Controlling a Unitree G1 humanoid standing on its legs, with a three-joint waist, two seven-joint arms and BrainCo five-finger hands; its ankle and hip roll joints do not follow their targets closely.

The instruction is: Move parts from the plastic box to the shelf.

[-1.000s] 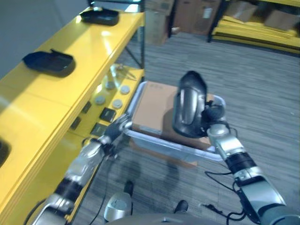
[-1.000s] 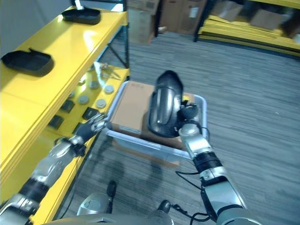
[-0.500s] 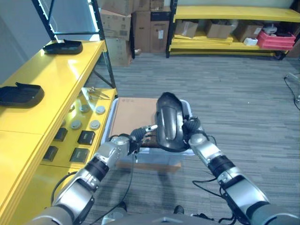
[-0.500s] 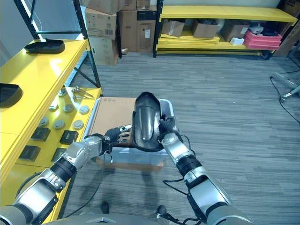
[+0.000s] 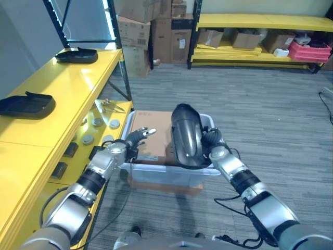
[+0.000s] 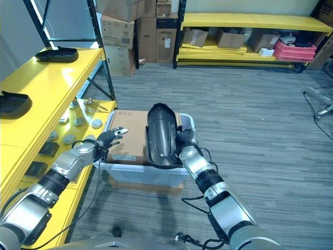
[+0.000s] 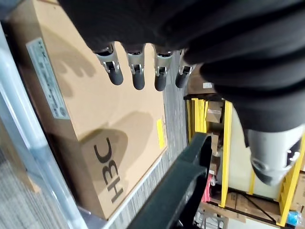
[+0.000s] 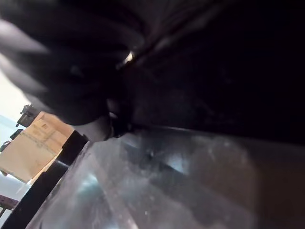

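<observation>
A long black moulded part stands upright over the clear plastic box. My right hand is shut on its right edge; in the right wrist view the part's glossy dark surface sits right against the hand. My left hand is open, fingers straight, hovering above the flat cardboard box that lies in the plastic box, a little left of the part and apart from it. Seen from the left wrist, its fingertips point across the cardboard. The yellow shelf runs along my left.
Two black parts rest on the shelf's top board. Small round and square pieces lie on the lower board. Stacked cardboard boxes and another yellow rack stand beyond the grey carpet.
Half a second ago my left hand touched the part's left side; it has since drawn back to the left over the cardboard. The right hand still holds the part upright. The camera has shifted.
</observation>
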